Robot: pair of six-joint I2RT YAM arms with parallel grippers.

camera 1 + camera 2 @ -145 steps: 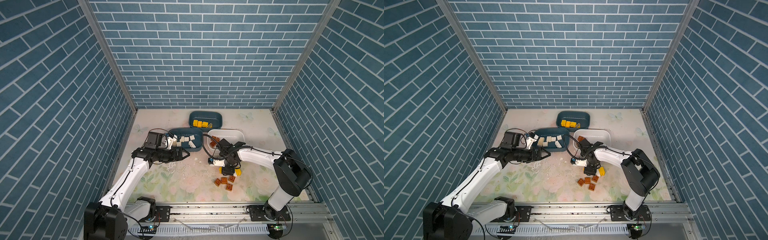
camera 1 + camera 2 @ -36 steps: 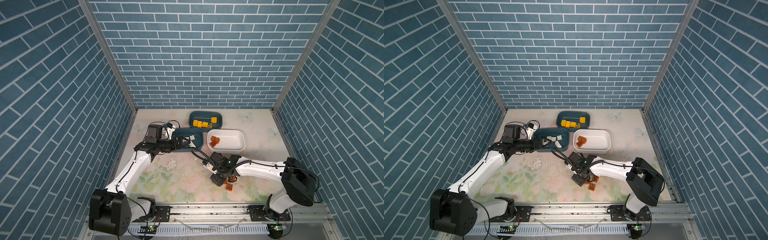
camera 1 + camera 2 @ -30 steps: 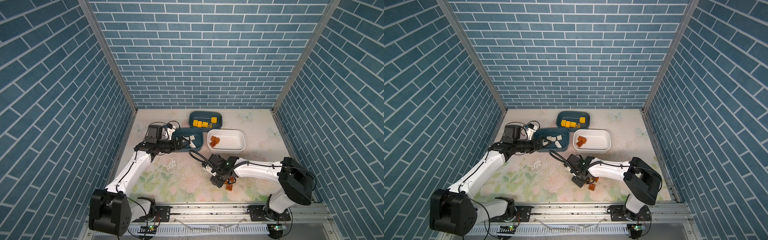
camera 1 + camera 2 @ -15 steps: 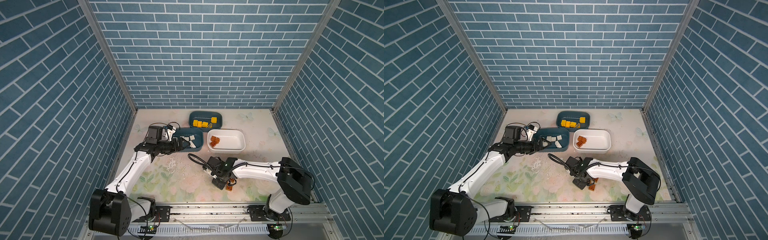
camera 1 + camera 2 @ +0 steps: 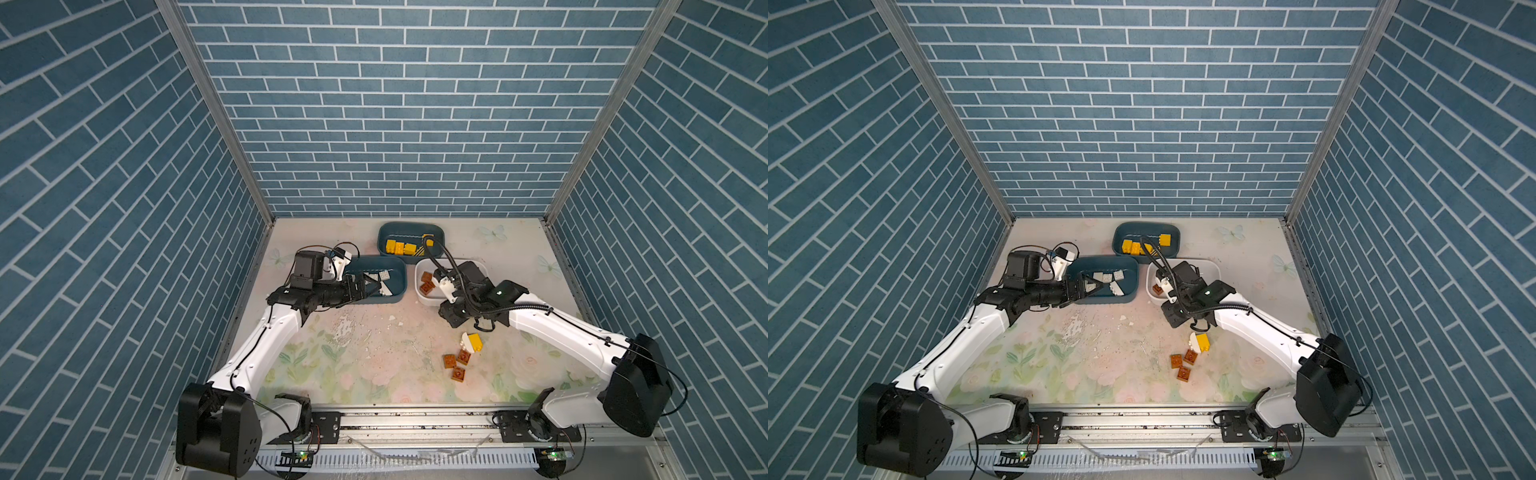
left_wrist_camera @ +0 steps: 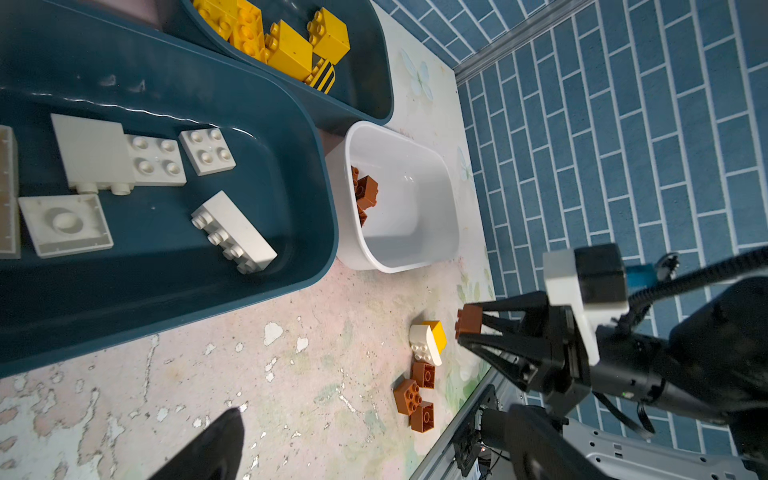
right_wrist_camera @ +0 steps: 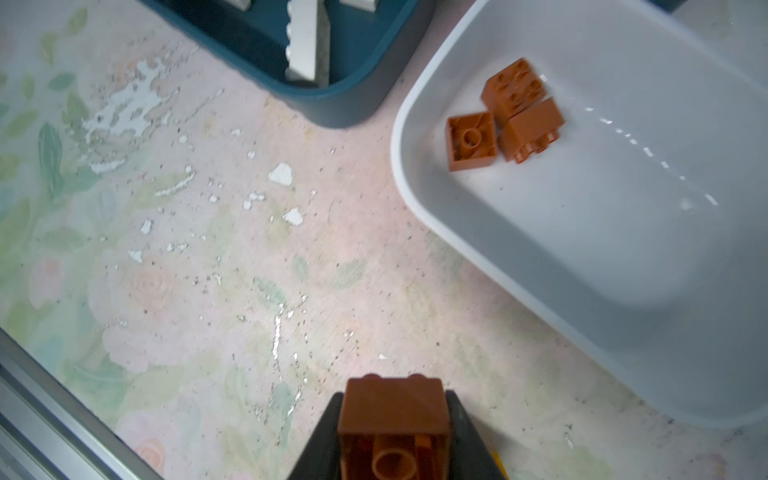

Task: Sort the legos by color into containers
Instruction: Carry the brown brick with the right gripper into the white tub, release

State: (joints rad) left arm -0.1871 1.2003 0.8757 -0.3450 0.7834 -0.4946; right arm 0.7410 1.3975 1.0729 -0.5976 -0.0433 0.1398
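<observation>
Blue brick-patterned walls [image 5: 395, 124] close 3 sides of a pale floral worktop [image 5: 365, 365], scuffed and flaked near its middle, with a metal rail [image 5: 415, 419] along the front. The left arm [image 5: 266, 345] and right arm [image 5: 573, 336], both white, reach in from that rail.

3 tubs cluster at the back, each with its long axis running across both top views:
- a far teal tub [image 5: 409, 225] holds yellow bricks [image 5: 401, 248]
- a near teal tub [image 5: 386, 300], in front and to the left, holds white bricks [image 6: 156, 160]
- a white tub [image 5: 424, 298] sits just beside the near teal tub on the right

The right arm's wrist and cable [image 5: 446, 257] overhang the white tub and hide much of it from above.

The left tool [image 5: 374, 286] hangs at the near teal tub's left end, jaws spread wide with nothing between them. The right tool [image 7: 393, 395], clear of the worktop just in front of the white tub, is clamped on 1 square brown brick [image 7: 392, 411]. Its studs point away from the wrist and its hollow underside faces the wrist camera.

A long white brick [image 6: 232, 232] lies on its side, askew to its tub's long axis. The white tub holds 3 brown bricks [image 7: 507, 120]: 1 studs up, 1 hollow side up, 1 on its side. On open worktop by the right arm, 3 brown squares [image 5: 457, 365] lie close together, and a white-and-yellow pair [image 5: 473, 343] is pressed together just behind them
</observation>
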